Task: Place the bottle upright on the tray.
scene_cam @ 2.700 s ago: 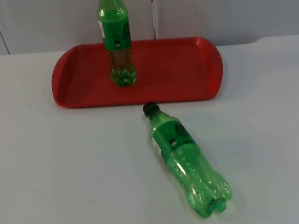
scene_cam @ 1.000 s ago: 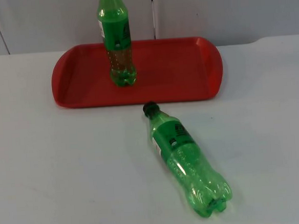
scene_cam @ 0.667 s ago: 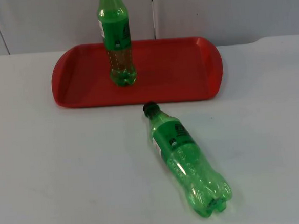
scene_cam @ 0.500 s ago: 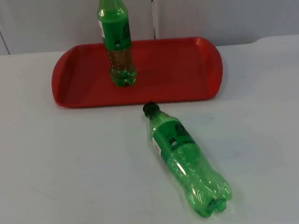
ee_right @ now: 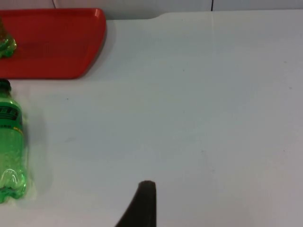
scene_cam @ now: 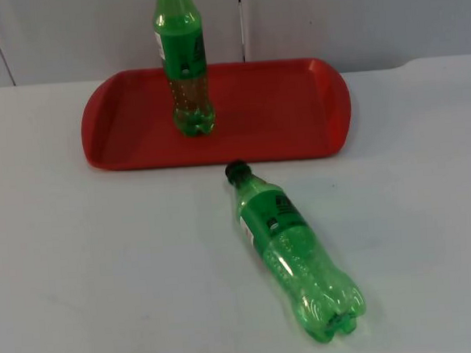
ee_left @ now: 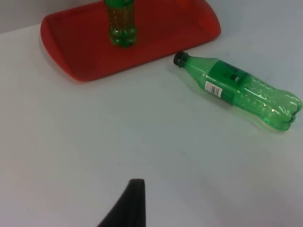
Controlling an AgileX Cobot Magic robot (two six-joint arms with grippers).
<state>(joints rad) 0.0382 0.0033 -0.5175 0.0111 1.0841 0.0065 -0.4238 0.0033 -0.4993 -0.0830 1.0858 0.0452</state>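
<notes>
Bottles and tray not moved since earlier frame, lying bottle (scene_cam: 296, 255) on table (scene_cam: 104, 266) near tray (scene_cam: 296, 116), upright bottle (scene_cam: 184, 67) on tray, left gripper (ee_left: 130, 203) & right gripper (ee_right: 142, 203) waiting, jaw state can't tell.

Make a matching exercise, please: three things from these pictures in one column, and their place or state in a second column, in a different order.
Things:
1. standing bottle
2. lying bottle
3. tray

Places or states:
A. on its side on the white table, cap toward the tray
B. red, flat on the table near the grey wall
C. upright on the tray

Pairs: 1-C, 2-A, 3-B
</notes>
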